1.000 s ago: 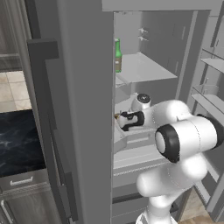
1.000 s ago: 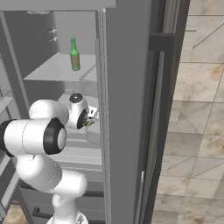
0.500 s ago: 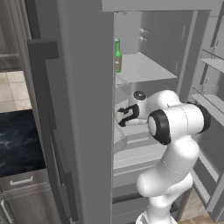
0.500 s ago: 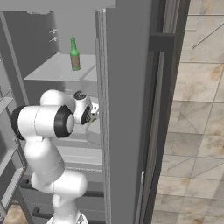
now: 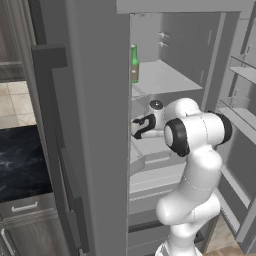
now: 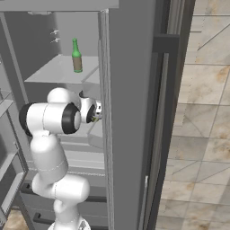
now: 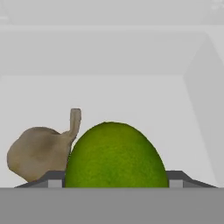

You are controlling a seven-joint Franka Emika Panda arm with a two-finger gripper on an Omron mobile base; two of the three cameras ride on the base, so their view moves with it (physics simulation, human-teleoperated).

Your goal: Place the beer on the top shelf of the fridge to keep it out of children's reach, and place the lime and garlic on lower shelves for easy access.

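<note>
Three task items sit inside the open fridge (image 5: 90, 125) now. Its top shelf (image 6: 58, 72) carries the beer (image 6: 77, 56) upright near the front edge. Since a second ago the arm has swung its elbow aside and reached deeper into a lower bin, so the gripper (image 5: 142, 126) brackets the lime (image 7: 116, 155), jaws apart at either side; whether they press it I cannot tell. Just beside it lies the garlic (image 7: 41, 153), seemingly touching. Judging by this, only release remains.
</note>
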